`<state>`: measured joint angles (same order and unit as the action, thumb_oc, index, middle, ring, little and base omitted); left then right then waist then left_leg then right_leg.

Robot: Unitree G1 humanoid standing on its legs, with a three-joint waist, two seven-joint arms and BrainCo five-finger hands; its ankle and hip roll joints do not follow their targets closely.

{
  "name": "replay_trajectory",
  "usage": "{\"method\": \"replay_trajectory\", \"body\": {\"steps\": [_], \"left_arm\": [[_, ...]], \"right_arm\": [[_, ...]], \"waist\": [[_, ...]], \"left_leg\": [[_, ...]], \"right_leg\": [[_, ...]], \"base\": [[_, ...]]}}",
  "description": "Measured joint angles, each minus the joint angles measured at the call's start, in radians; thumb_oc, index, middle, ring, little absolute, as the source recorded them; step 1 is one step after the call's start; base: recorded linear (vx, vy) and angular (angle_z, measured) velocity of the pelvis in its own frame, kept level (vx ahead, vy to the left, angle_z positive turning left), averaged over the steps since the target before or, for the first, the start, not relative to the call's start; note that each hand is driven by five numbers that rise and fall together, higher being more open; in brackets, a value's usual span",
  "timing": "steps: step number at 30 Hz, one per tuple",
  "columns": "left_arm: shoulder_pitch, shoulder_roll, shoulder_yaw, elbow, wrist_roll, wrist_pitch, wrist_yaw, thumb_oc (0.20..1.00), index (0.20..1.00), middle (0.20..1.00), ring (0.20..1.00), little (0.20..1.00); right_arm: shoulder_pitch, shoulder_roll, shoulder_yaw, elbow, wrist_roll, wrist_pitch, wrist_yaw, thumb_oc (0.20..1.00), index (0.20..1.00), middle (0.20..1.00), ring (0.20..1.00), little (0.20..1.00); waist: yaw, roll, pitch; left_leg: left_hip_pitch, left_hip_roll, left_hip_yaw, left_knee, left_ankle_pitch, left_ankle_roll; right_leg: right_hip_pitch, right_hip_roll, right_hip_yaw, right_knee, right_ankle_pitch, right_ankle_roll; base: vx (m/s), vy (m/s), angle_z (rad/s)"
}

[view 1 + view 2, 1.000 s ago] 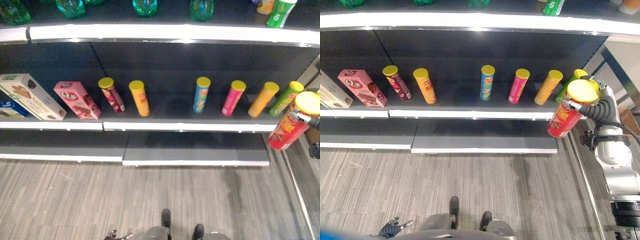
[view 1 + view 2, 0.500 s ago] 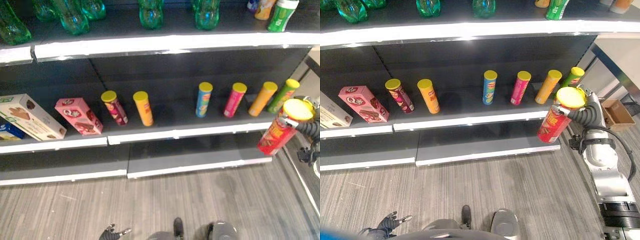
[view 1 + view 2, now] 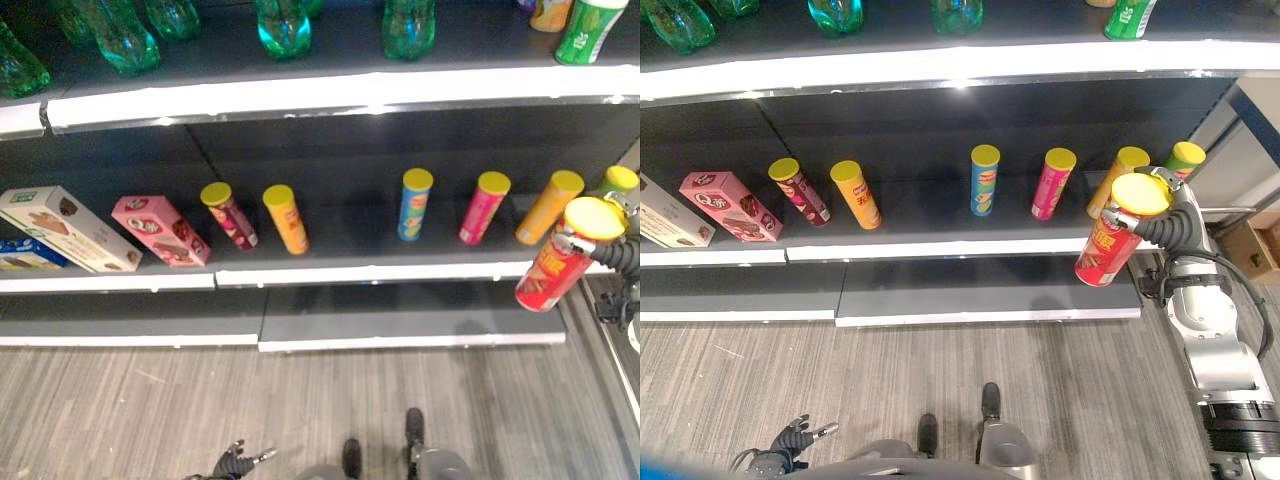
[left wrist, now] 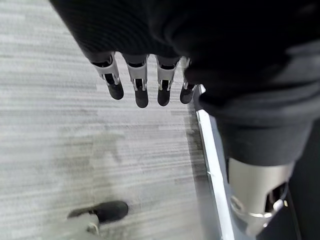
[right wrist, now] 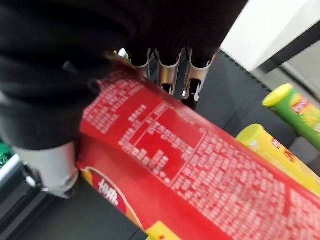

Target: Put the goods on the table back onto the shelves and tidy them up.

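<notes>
My right hand [image 3: 1172,222] is shut on a red chip can with a yellow lid [image 3: 1112,238], held tilted in front of the right end of the middle shelf [image 3: 960,247]. In the right wrist view the red can [image 5: 200,185] lies across the palm with fingers [image 5: 167,75] curled round it. On that shelf stand several chip cans: dark red [image 3: 798,190], orange [image 3: 855,194], blue [image 3: 984,180], pink [image 3: 1053,183], yellow [image 3: 1122,172] and green [image 3: 1185,158]. My left hand [image 3: 792,439] hangs low near the floor, its fingers [image 4: 141,87] straight and holding nothing.
A pink box [image 3: 160,229] and a cream box [image 3: 66,227] lie at the shelf's left end, a blue box [image 3: 22,254] beside them. Green bottles [image 3: 282,25] line the upper shelf. A bare lower shelf [image 3: 400,318] juts out below. Cardboard box [image 3: 1252,247] at right.
The camera has shifted, so the shelves sit differently in the picture. The right hand still holds the red can by the shelf's right end; the left hand stays low.
</notes>
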<state>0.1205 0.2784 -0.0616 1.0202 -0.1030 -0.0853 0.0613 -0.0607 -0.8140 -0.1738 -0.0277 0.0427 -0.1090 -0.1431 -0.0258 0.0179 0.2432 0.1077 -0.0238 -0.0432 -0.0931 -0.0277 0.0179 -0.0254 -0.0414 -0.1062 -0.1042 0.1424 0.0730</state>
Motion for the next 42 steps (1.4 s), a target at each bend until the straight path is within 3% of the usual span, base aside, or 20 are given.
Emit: {"method": "replay_trajectory", "body": {"steps": [4,5,6,7,8,9,10,12,13,15,17,18,23,26,28,29,31,34,35,42], "left_arm": [[-0.002,-0.004,-0.010,0.003,-0.001,0.001,-0.001,1.000,1.000,1.000,1.000,1.000],[-0.004,0.000,-0.007,0.004,-0.002,0.000,-0.001,1.000,1.000,1.000,1.000,1.000],[-0.009,-0.001,-0.001,-0.007,-0.002,-0.002,-0.002,1.000,1.000,1.000,1.000,1.000],[-0.003,0.001,-0.002,-0.005,-0.003,-0.002,-0.004,1.000,1.000,1.000,1.000,1.000],[0.008,0.003,0.021,-0.007,-0.008,0.000,-0.005,1.000,1.000,1.000,1.000,1.000],[0.010,0.009,0.031,-0.016,-0.012,0.002,-0.006,1.000,1.000,1.000,1.000,1.000],[0.016,0.022,0.031,-0.019,-0.012,0.003,-0.006,1.000,1.000,1.000,1.000,1.000],[0.044,0.027,0.028,-0.018,-0.012,0.007,-0.011,1.000,1.000,1.000,1.000,1.000],[0.013,0.031,0.030,-0.009,-0.013,0.006,-0.004,1.000,1.000,1.000,1.000,1.000],[0.001,0.021,0.028,0.021,-0.011,0.000,-0.005,1.000,1.000,1.000,1.000,1.000],[-0.010,0.026,0.029,0.054,-0.008,0.000,-0.004,1.000,1.000,1.000,1.000,1.000],[-0.011,0.045,0.022,0.033,-0.007,-0.001,0.003,1.000,1.000,1.000,1.000,1.000],[-0.056,0.056,-0.012,-0.023,-0.008,-0.013,0.014,1.000,1.000,1.000,1.000,1.000],[-0.064,0.053,-0.036,-0.025,-0.008,-0.014,0.022,1.000,1.000,1.000,1.000,1.000],[-0.067,0.069,-0.042,-0.024,-0.008,-0.014,0.026,1.000,1.000,1.000,1.000,1.000],[-0.064,0.069,-0.043,-0.024,-0.008,-0.015,0.029,1.000,1.000,1.000,1.000,1.000],[-0.060,0.067,-0.044,-0.024,-0.008,-0.014,0.034,1.000,1.000,1.000,1.000,1.000],[-0.061,0.064,-0.067,-0.032,-0.006,-0.019,0.035,1.000,1.000,1.000,1.000,1.000],[-0.078,0.062,-0.083,-0.037,-0.003,-0.020,0.042,1.000,1.000,1.000,1.000,1.000],[-0.089,0.034,-0.094,-0.040,-0.004,-0.021,0.062,1.000,1.000,1.000,1.000,1.000]], "right_arm": [[-0.044,-0.023,0.016,-0.022,0.002,-0.015,0.021,0.200,0.200,0.200,0.200,0.200],[-0.032,-0.020,0.017,-0.037,0.005,-0.015,0.022,0.200,0.200,0.200,0.200,0.200],[0.010,-0.024,0.006,-0.082,0.005,-0.018,0.033,0.200,0.200,0.200,0.200,0.200],[-0.004,-0.017,-0.010,-0.102,0.006,-0.045,0.040,0.200,0.200,0.200,0.200,0.200],[-0.032,-0.020,0.002,-0.103,0.009,-0.048,0.043,0.200,0.200,0.200,0.200,0.200],[-0.039,-0.025,0.013,-0.096,0.018,-0.052,0.044,0.200,0.200,0.200,0.200,0.200],[-0.041,-0.026,0.022,-0.083,0.019,-0.054,0.049,0.200,0.200,0.200,0.200,0.200],[-0.038,-0.006,0.025,-0.073,0.037,-0.051,0.060,0.200,0.200,0.200,0.200,0.200],[-0.041,-0.009,0.026,-0.060,0.037,-0.045,0.059,0.200,0.200,0.200,0.200,0.200],[-0.031,0.006,0.023,-0.056,0.035,-0.041,0.060,0.200,0.200,0.200,0.200,0.200],[-0.033,0.027,0.032,-0.079,0.036,-0.030,0.059,0.200,0.200,0.200,0.200,0.200],[-0.034,0.035,0.044,-0.077,0.035,-0.025,0.056,0.200,0.200,0.200,0.200,0.200],[-0.176,0.033,0.148,-0.075,0.036,-0.026,0.053,0.200,0.200,0.200,0.200,0.200],[-0.208,0.016,0.176,-0.081,0.036,-0.026,0.052,0.200,0.200,0.200,0.200,0.200],[-0.222,0.016,0.240,-0.110,0.036,-0.028,0.063,0.200,0.200,0.200,0.200,0.200],[-0.232,0.024,0.249,-0.120,0.037,-0.028,0.063,0.200,0.200,0.200,0.200,0.200],[-0.279,0.045,0.288,-0.128,0.040,-0.033,0.065,0.200,0.200,0.200,0.200,0.200],[-0.336,0.048,0.346,-0.113,0.042,-0.033,0.063,0.200,0.200,0.200,0.200,0.200],[-0.366,0.048,0.347,-0.110,0.032,-0.033,0.058,0.200,0.200,0.200,0.200,0.200],[-0.581,0.107,0.500,-0.070,-0.078,-0.028,0.013,0.200,0.200,0.200,0.200,0.200]], "waist": [[0.008,-0.027,-0.005],[0.000,-0.039,-0.003],[0.010,-0.074,-0.015],[0.035,-0.074,-0.013],[0.067,-0.080,-0.001],[0.084,-0.088,0.026],[0.081,-0.098,0.042],[0.052,-0.107,0.044],[0.001,-0.100,0.046],[-0.004,-0.078,0.023],[-0.013,-0.060,0.009],[-0.023,-0.014,0.008],[0.030,-0.011,0.022],[0.065,0.000,0.042],[0.068,-0.050,0.072],[0.073,-0.075,0.083],[0.089,-0.111,0.094],[0.089,-0.098,0.102],[0.087,-0.072,0.119],[0.132,-0.041,0.152]], "left_leg": [[0.001,0.065,-0.073,0.004,-0.017,-0.050],[-0.031,0.058,-0.109,0.081,-0.028,-0.078],[-0.104,0.033,-0.087,0.228,-0.042,-0.094],[-0.166,0.038,-0.067,0.337,-0.058,-0.110],[-0.317,0.026,-0.082,0.614,-0.053,-0.137],[-0.506,0.037,-0.094,0.897,0.004,-0.155],[-0.549,0.051,-0.053,0.892,-0.001,-0.145],[-0.383,0.166,-0.017,0.258,0.012,-0.127],[-0.311,0.206,-0.026,-0.011,0.025,-0.109],[-0.217,0.064,0.003,-0.005,0.035,-0.081],[-0.180,-0.086,0.116,-0.011,0.032,0.046],[-0.182,-0.035,0.128,-0.010,0.097,0.061],[-0.242,-0.062,0.105,-0.004,0.110,0.077],[-0.257,-0.069,0.079,-0.003,0.118,0.089],[-0.264,-0.070,0.065,-0.003,0.121,0.086],[-0.263,-0.070,0.057,-0.003,0.120,0.072],[-0.266,-0.056,0.056,-0.004,0.130,0.035],[-0.275,0.011,0.043,-0.004,0.137,-0.010],[-0.285,0.029,0.030,-0.004,0.145,-0.024],[-0.325,0.039,0.005,-0.003,0.155,-0.035]], "right_leg": [[0.033,0.056,-0.079,0.004,-0.055,-0.054],[0.062,0.064,-0.111,0.005,-0.087,-0.080],[0.069,0.045,-0.123,-0.001,-0.099,-0.096],[0.064,0.061,-0.132,0.005,-0.109,-0.110],[0.064,0.078,-0.139,0.007,-0.111,-0.163],[0.065,0.091,-0.160,0.016,-0.113,-0.191],[0.068,0.093,-0.169,0.012,-0.114,-0.193],[0.083,0.102,-0.157,0.008,-0.136,-0.141],[0.081,0.105,-0.162,0.009,-0.141,-0.130],[0.078,0.093,-0.111,0.027,-0.162,-0.103],[0.023,0.082,-0.057,0.074,-0.170,-0.092],[0.021,0.133,-0.068,0.068,-0.172,-0.107],[-0.043,0.093,-0.087,0.068,-0.175,-0.098],[-0.034,-0.056,-0.106,0.023,-0.169,-0.020],[-0.038,-0.162,-0.103,0.000,-0.119,0.061],[-0.039,-0.183,-0.103,0.000,-0.105,0.074],[-0.036,-0.160,-0.112,0.000,-0.072,0.096],[-0.043,-0.095,-0.120,0.000,-0.083,0.062],[-0.046,-0.075,-0.132,0.000,-0.085,0.044],[-0.076,-0.062,-0.152,0.004,-0.078,0.030]], "base": [[0.25,-0.363,0.63],[0.16,-0.259,1.10],[-0.01,-0.108,1.20],[-0.02,-0.114,0.74],[-0.05,-0.052,0.31],[0.12,0.058,0.19],[0.18,0.162,0.08],[0.25,0.316,0.03],[0.33,0.533,-0.22],[0.34,0.743,-0.66],[0.13,0.447,-0.79],[0.05,0.221,-0.30],[0.02,0.101,0.11],[0.02,-0.026,0.19],[0.02,-0.046,0.27],[0.04,-0.067,0.27],[0.03,-0.074,0.07],[0.02,-0.064,0.02],[0.01,-0.040,0.12],[0.03,-0.003,0.10]]}}
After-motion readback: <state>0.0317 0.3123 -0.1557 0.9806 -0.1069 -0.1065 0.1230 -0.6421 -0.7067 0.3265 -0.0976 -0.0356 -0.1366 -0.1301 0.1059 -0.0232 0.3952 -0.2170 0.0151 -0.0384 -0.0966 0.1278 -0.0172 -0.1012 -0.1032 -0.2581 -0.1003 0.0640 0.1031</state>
